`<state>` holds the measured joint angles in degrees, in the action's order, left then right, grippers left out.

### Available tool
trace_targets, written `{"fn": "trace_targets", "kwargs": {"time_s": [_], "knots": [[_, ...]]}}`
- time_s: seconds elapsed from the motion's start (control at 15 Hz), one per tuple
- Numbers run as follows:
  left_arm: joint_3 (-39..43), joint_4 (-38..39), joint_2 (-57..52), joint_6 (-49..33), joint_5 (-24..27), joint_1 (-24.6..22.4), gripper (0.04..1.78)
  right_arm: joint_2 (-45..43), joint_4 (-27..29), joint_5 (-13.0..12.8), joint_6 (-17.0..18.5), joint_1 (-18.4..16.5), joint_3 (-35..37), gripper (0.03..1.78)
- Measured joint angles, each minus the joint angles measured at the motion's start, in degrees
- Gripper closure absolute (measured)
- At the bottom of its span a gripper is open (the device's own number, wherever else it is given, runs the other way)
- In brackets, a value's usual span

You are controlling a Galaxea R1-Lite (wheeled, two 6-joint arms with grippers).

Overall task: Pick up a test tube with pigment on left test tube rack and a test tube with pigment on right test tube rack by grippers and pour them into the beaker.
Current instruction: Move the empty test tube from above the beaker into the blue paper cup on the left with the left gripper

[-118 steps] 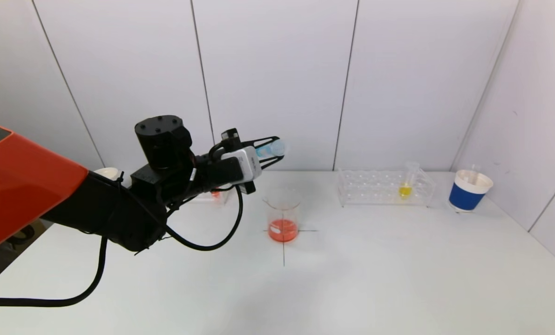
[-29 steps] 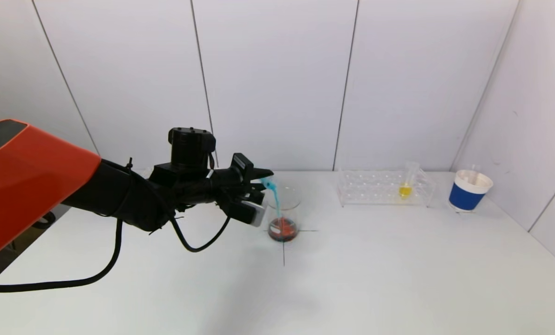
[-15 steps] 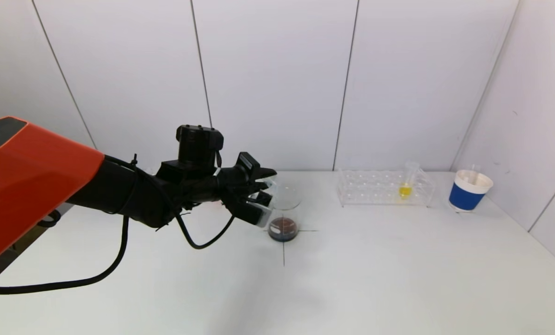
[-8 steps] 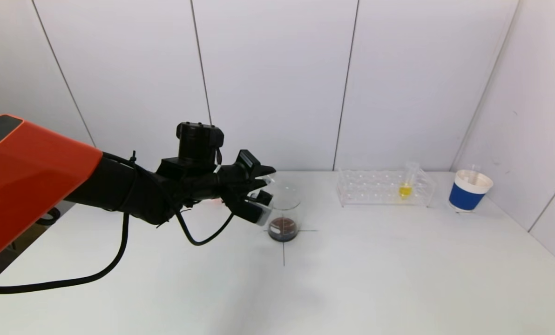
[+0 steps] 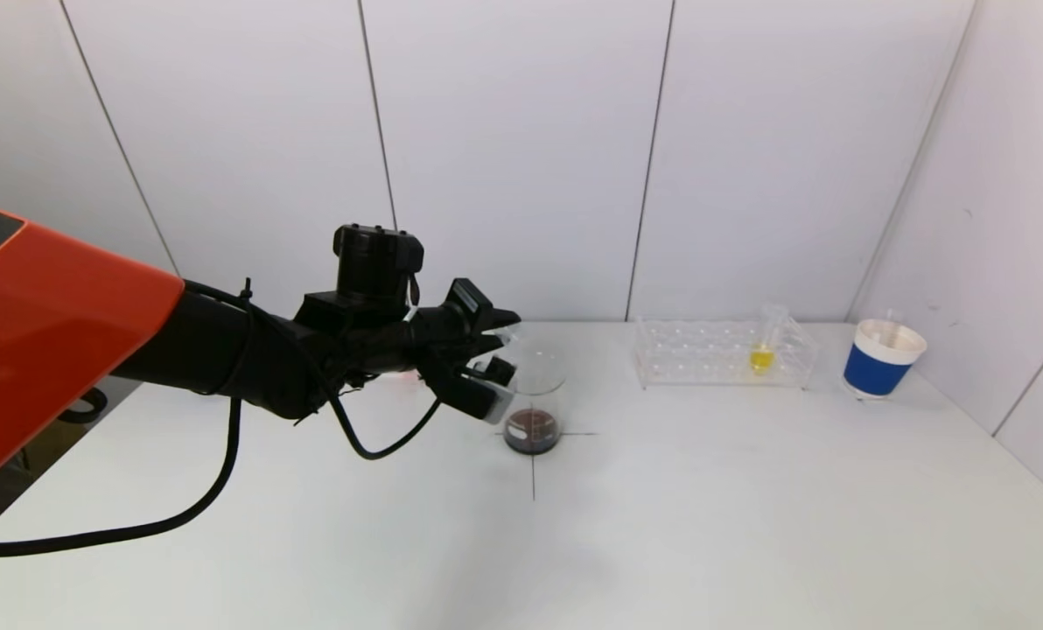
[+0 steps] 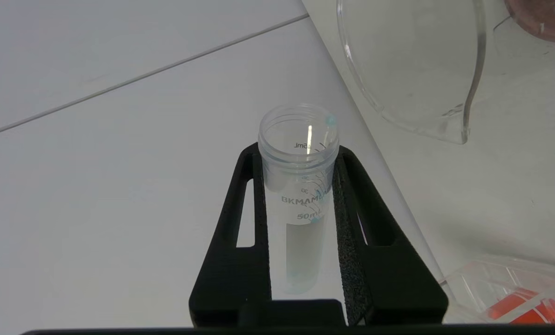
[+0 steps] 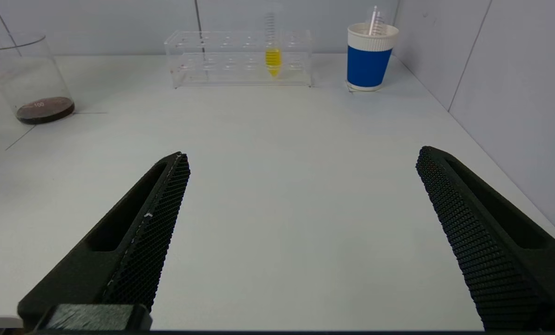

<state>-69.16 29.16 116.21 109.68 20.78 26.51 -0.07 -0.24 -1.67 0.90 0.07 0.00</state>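
left tool (image 5: 502, 331) lowered — tube (image 6: 300, 158) emptied

beaker (image 5: 535, 398): centre of surface (image 5: 661, 525) | left gripper (image 5: 497, 344): just left of beaker, level with its rim, test tube (image 6: 301, 172) between its fingers (image 6: 240, 223) | right rack (image 5: 723, 352): right of beaker, toward rear wall, one tube (image 5: 762, 346) standing in it | cup (image 5: 882, 357): right of rack | right gripper (image 7: 301, 223): above near right surface
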Motion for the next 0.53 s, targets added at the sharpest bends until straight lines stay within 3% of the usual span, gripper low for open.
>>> {"fn": "trace_targets", "kwargs": {"time_s": [0.53], "knots": [[0.23, 0.27, -0.23, -0.11, 0.33, 0.09, 1.39, 0.00, 0.00, 0.00, 0.00, 0.00, 0.00, 0.04]]}}
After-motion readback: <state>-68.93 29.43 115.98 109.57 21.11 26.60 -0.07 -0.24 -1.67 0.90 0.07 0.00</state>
